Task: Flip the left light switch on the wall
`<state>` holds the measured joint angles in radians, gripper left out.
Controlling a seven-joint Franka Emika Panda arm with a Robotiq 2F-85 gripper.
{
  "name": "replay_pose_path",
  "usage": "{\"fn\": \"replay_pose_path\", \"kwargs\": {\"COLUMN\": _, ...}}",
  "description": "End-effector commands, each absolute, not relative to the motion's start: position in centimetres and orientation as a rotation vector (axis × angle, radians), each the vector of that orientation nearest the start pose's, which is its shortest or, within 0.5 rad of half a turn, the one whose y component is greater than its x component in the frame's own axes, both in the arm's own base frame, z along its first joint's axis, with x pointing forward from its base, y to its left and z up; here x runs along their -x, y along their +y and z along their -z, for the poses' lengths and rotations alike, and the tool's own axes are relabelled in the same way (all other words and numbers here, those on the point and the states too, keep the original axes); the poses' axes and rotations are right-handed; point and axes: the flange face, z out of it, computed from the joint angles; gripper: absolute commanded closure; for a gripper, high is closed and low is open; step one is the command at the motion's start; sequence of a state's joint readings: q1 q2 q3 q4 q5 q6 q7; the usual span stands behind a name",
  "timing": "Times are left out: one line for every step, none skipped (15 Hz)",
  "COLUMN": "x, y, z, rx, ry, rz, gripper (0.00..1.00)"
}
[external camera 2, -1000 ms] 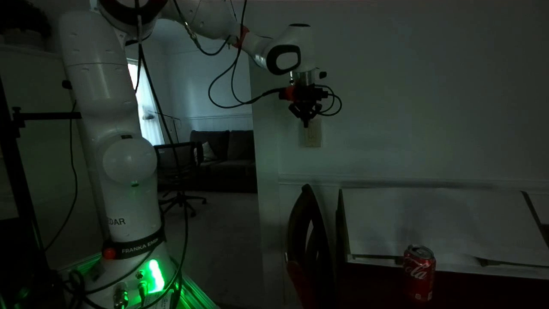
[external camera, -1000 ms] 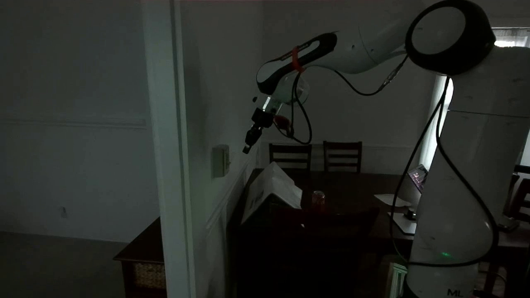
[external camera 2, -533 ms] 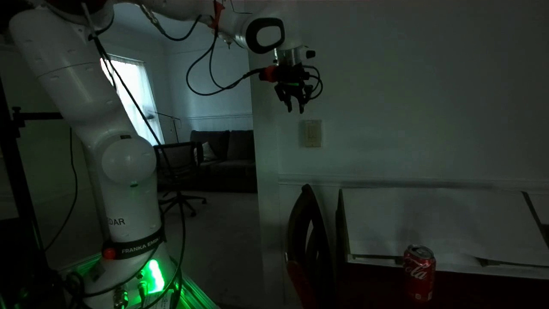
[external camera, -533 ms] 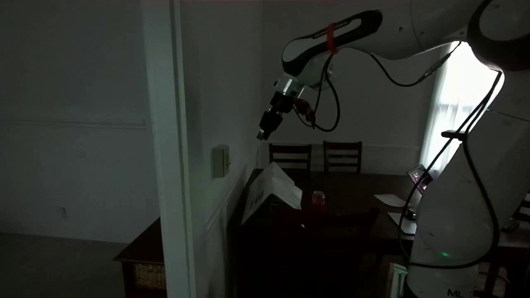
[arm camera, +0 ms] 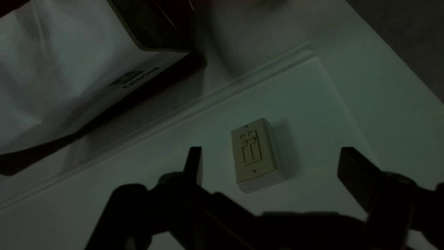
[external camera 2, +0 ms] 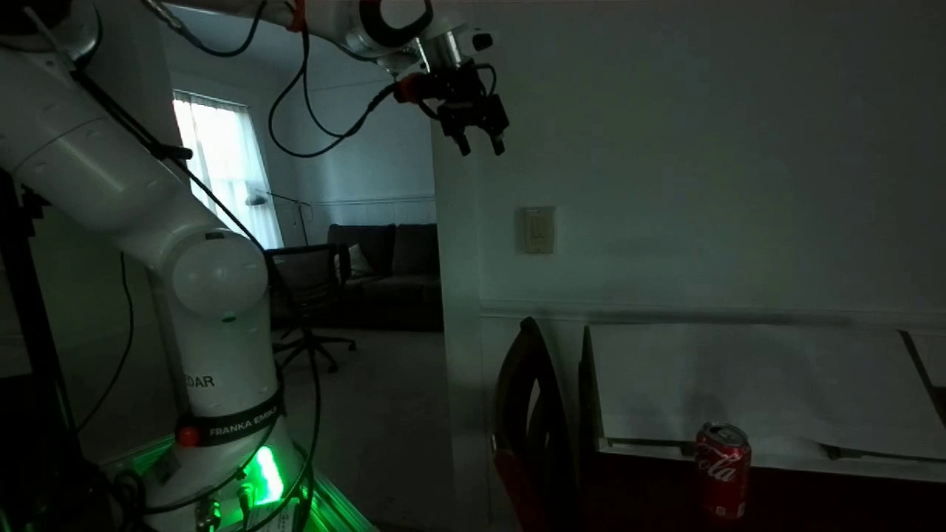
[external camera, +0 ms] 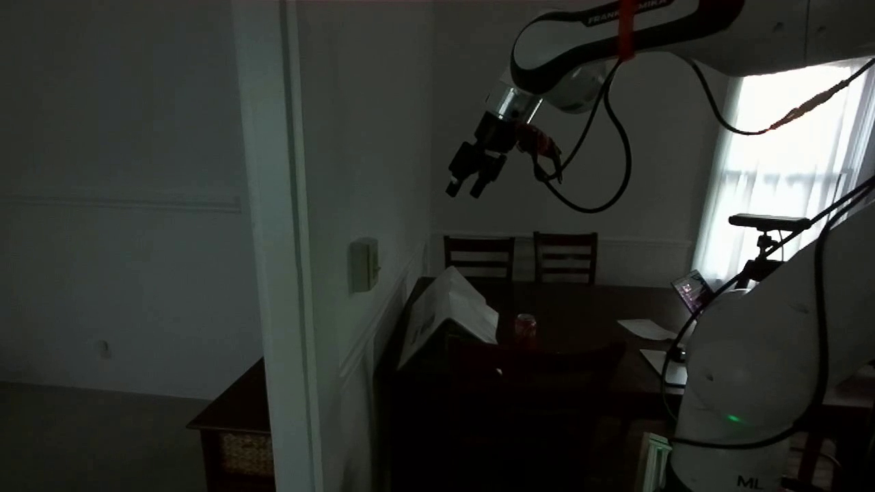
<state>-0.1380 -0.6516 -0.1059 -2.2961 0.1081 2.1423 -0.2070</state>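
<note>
Hand [external camera 2: 482, 150] hangs well apart from wall [external camera 2: 702, 148], fingers [external camera 2: 463, 145] spread, gripping nothing. Left light switch [arm camera: 252, 140], at right in upside-down wrist view, sits in cream plate [arm camera: 263, 152], about level with twin [arm camera: 243, 142]. Flip unconfirmed, cannot tell; if undone, approach and push remain.

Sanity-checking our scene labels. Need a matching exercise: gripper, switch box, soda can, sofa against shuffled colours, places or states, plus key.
1. gripper
2. switch box
3. soda can
4. sofa

A. red, upright
B. dark, bearing a pale cushion
C. open, in mid-air
D. cream, fixed to the wall

Pairs: 1-C, 2-D, 3-A, 4-B
</note>
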Motion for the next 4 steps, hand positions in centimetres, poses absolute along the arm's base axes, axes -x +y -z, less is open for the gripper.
{"fn": "replay_pose_path", "kwargs": {"x": -37.62, "y": -10.00, "z": -63.62, "rx": 2.979, "ry": 0.106, "rz": 0.792, "gripper": 0.00}}
{"fn": "replay_pose_path", "kwargs": {"x": -37.52, "y": -10.00, "z": -63.55, "rx": 2.979, "ry": 0.109, "rz": 0.791, "gripper": 0.00}}
{"fn": "replay_pose_path", "kwargs": {"x": -37.53, "y": -10.04, "z": -63.43, "rx": 2.980, "ry": 0.111, "rz": 0.788, "gripper": 0.00}}
{"fn": "replay_pose_path", "kwargs": {"x": -37.54, "y": -10.06, "z": -63.32, "rx": 2.980, "ry": 0.112, "rz": 0.785, "gripper": 0.00}}
